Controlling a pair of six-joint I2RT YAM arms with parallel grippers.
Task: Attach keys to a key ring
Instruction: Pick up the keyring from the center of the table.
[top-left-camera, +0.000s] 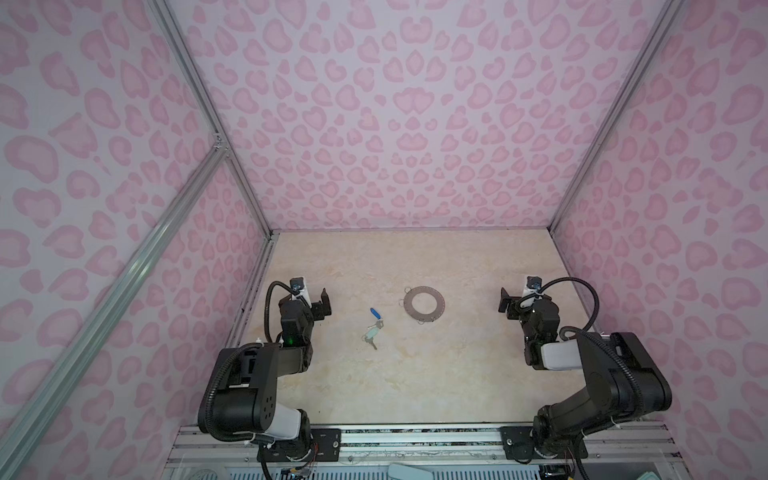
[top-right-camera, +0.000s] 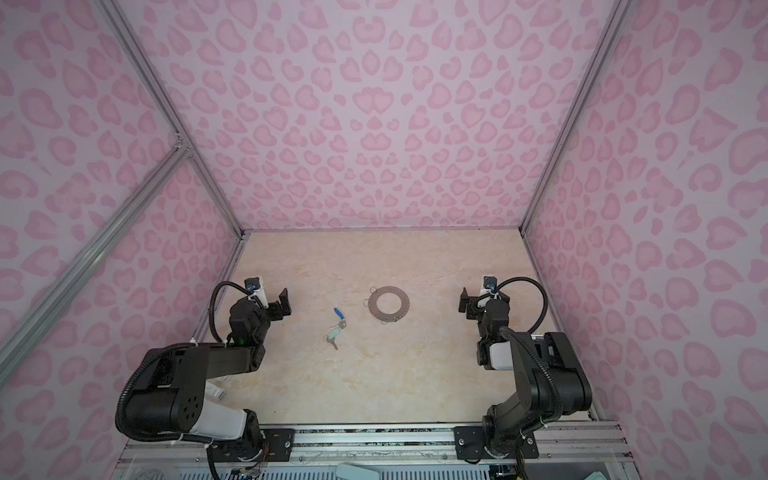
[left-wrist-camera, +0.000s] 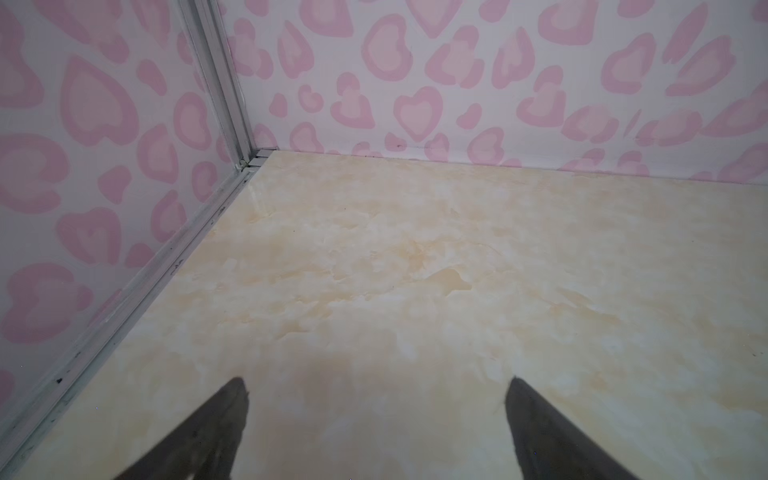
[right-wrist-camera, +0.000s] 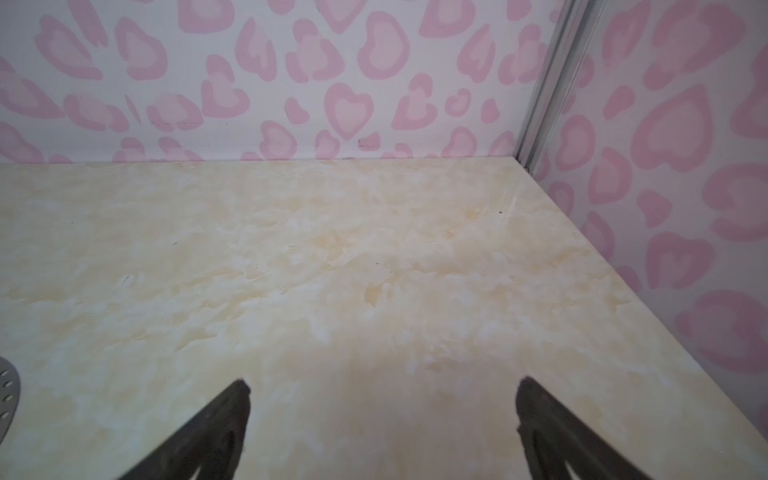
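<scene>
Keys (top-left-camera: 375, 328), key ring (top-left-camera: 423, 306), on the table

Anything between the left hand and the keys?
No. In both top views only bare table lies between the open left hand and the keys.

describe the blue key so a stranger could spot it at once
On the beige marbled tabletop, a bunch of keys lies to the robot's left of the flat grey metal ring. The key at the bunch's far end alone has a blue head; the others are mint green or silver.
</scene>
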